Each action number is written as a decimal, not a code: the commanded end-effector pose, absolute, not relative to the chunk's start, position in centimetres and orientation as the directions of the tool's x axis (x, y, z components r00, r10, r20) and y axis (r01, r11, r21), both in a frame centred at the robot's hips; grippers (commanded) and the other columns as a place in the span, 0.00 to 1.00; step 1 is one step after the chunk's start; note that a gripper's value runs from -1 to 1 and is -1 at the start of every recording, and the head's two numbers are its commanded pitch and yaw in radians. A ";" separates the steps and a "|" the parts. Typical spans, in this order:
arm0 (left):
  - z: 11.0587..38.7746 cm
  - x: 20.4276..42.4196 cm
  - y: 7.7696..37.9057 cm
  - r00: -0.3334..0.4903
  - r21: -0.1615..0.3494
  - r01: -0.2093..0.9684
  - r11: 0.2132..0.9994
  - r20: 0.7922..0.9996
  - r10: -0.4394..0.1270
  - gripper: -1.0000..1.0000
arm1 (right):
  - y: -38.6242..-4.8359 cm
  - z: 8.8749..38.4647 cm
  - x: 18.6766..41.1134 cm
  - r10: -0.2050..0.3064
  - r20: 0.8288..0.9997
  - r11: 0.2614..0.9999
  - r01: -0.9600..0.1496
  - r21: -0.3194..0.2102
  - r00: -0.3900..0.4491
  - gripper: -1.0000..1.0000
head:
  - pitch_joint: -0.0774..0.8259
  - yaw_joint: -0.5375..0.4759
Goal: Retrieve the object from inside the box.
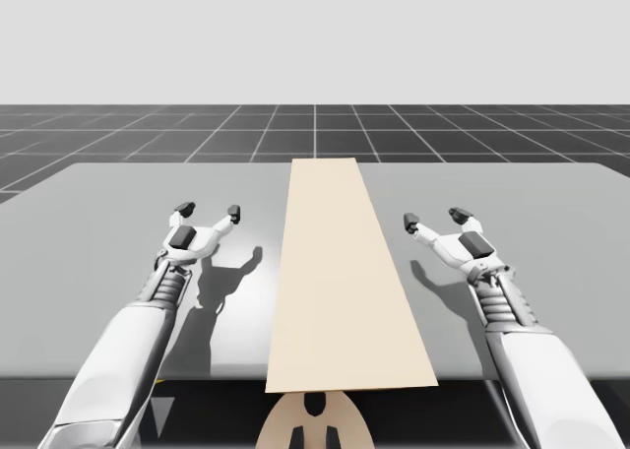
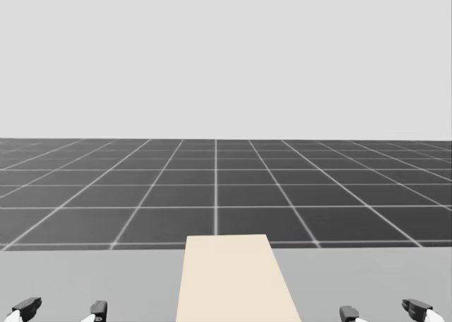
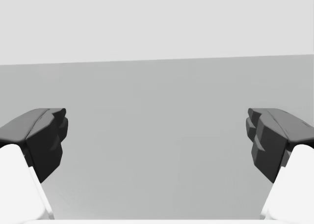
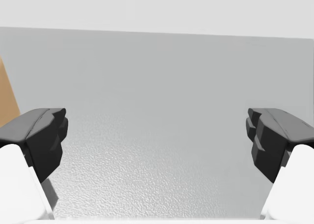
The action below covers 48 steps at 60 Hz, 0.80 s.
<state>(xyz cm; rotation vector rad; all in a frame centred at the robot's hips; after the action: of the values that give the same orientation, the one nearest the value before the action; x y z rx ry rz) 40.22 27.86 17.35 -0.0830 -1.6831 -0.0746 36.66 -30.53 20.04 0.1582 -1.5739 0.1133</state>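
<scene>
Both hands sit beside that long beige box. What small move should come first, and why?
Probably swing the right gripper inward toward the beige box. Both it and the left gripper stand open, apart from the box, whose flat top shows no opening.

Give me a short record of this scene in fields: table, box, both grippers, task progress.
table: grey, carries the box
box: beige, long, along the middle; inside hidden
left gripper: jaws open, empty, left of the box, apart from it
right gripper: jaws open, empty, right of the box, apart from it
progress: nothing retrieved yet
</scene>
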 end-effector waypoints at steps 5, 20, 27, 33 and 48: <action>17.3 40.3 27.9 -0.107 0.001 0.101 0.995 0.994 0.010 0.00 | -30.5 20.0 36.6 -0.017 1.000 0.985 -0.174 0.018 0.006 0.00 | 0.10 0.50; 16.5 40.5 28.2 0.045 -0.002 0.254 0.967 0.999 -0.010 0.00 | -30.5 19.6 36.1 0.011 1.000 0.933 -0.360 -0.006 0.010 0.00 | 0.10 0.50; 16.0 39.8 27.9 0.090 0.044 0.418 0.907 0.992 -0.089 0.00 | -29.7 19.5 35.4 0.020 1.000 0.882 -0.472 -0.010 0.014 0.00 | 0.10 0.49; 15.8 38.9 27.3 0.064 0.094 0.523 0.847 0.987 -0.150 0.00 | -28.7 19.4 34.6 0.056 0.998 0.825 -0.563 -0.052 -0.011 0.00 | 0.10 0.49; 15.6 35.0 25.4 -0.086 0.232 0.796 0.559 0.957 -0.276 0.00 | -26.8 19.2 31.8 0.105 0.981 0.658 -0.728 -0.192 -0.163 0.00 | 0.10 0.49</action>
<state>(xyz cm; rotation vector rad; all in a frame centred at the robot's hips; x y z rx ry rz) 37.02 26.35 15.80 -0.3988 -1.4232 -0.7270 33.11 -27.59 19.38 0.4792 -1.5500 0.6579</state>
